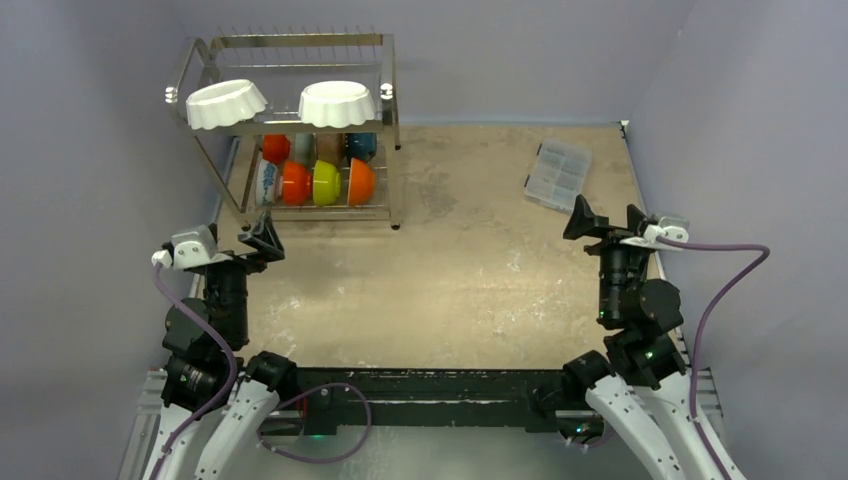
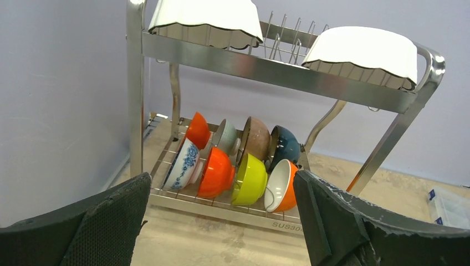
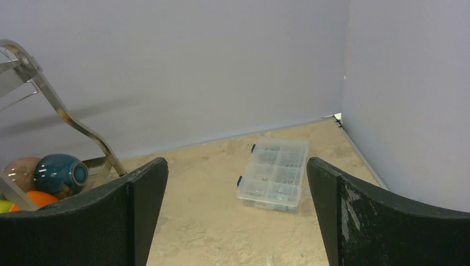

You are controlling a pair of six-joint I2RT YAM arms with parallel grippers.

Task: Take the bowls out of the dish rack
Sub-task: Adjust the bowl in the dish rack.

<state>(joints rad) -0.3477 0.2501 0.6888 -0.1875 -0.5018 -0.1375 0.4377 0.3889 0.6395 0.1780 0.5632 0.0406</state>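
Unloading is not yet begun. The dish rack (image 1: 392, 100) stands at 11 o'clock on the table (image 1: 470, 270), with two white bowls (image 1: 227, 103) on top and coloured bowls (image 1: 325, 182) on edge below. The left gripper (image 1: 262, 238) and right gripper (image 1: 608, 222) gape wide, empty. The next move likely calls for the left gripper to reach toward 12 o'clock for one rim.

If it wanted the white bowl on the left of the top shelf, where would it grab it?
Probably by the scalloped rim nearest the arms. The left white bowl lies flat on the top tier of the dish rack with nothing above it, so the open left gripper could come from the front and above, pinching that edge. The rack's frame tube crowds its left side.
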